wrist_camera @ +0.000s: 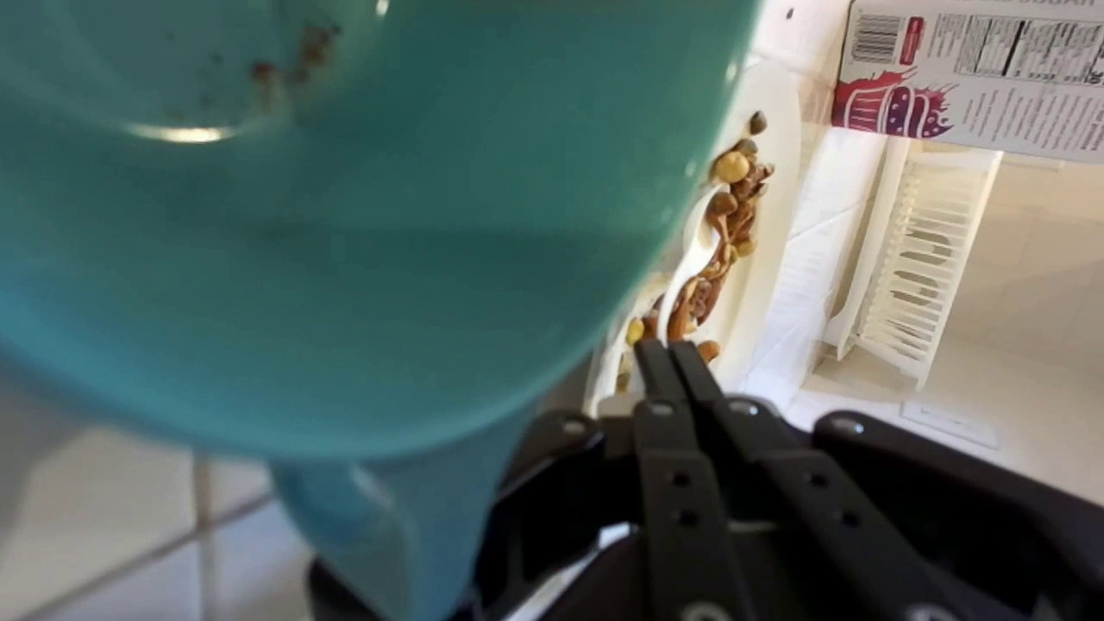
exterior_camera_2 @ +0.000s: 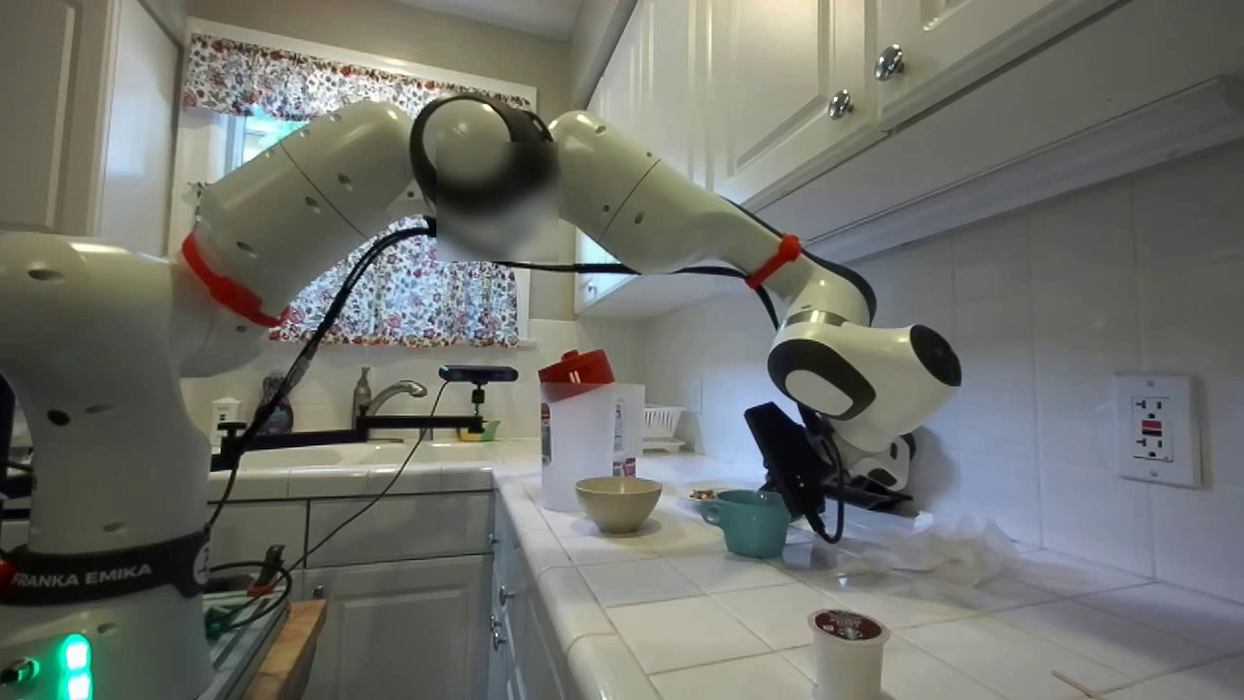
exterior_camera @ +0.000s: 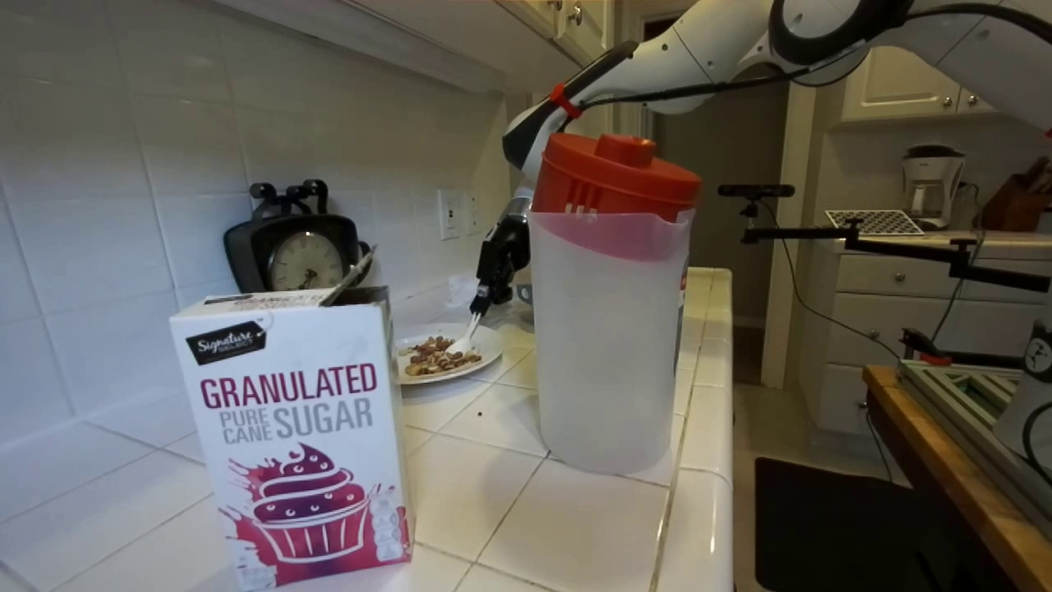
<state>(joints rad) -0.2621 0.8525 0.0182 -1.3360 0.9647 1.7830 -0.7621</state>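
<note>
The end effector (wrist_camera: 669,349), clenched on a white plastic spoon (wrist_camera: 695,259)
It grips by the handle, likely so that the scooping end lies free among the mixed nuts (exterior_camera: 427,359); the white plate (exterior_camera: 488,342) under them probably serves to keep them together on the tiled counter (exterior_camera: 575,518); a teal mug (exterior_camera_2: 756,525) stands upright just beside the end effector, filling much of the wrist view; farther out, a translucent pitcher (exterior_camera: 608,353) stands upright, its red lid (exterior_camera: 620,173) tilted in the mouth as if resting rather than pressed home; near it, the granulated sugar carton (exterior_camera: 304,436) stands upright, flap raised, presumably for access.
</note>
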